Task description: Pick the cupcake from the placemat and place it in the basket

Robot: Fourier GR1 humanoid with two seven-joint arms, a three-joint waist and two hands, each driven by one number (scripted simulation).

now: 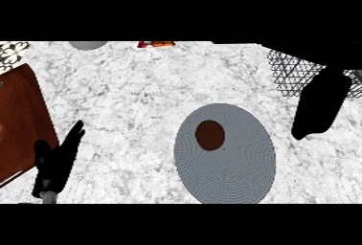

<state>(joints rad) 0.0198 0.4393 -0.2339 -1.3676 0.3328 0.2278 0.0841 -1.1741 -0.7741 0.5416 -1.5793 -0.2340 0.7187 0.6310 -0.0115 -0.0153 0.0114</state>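
The cupcake (210,134), a small dark brown round shape, sits on the upper left part of the grey oval placemat (233,172) at the middle right of the counter. The wire-mesh basket (291,72) stands at the far right, partly cut off and partly hidden behind my right hand. My right hand (320,107) hangs to the right of the placemat, just in front of the basket, with its fingers straight and nothing in them, well apart from the cupcake. At the lower left my left hand (60,160) rests open, fingers pointing up.
A brown wooden board (17,119) lies along the left edge, close to my left hand. At the far edge are a grey round object (88,45) and a small red and orange item (155,44). White marble counter (134,95) spreads between board and placemat.
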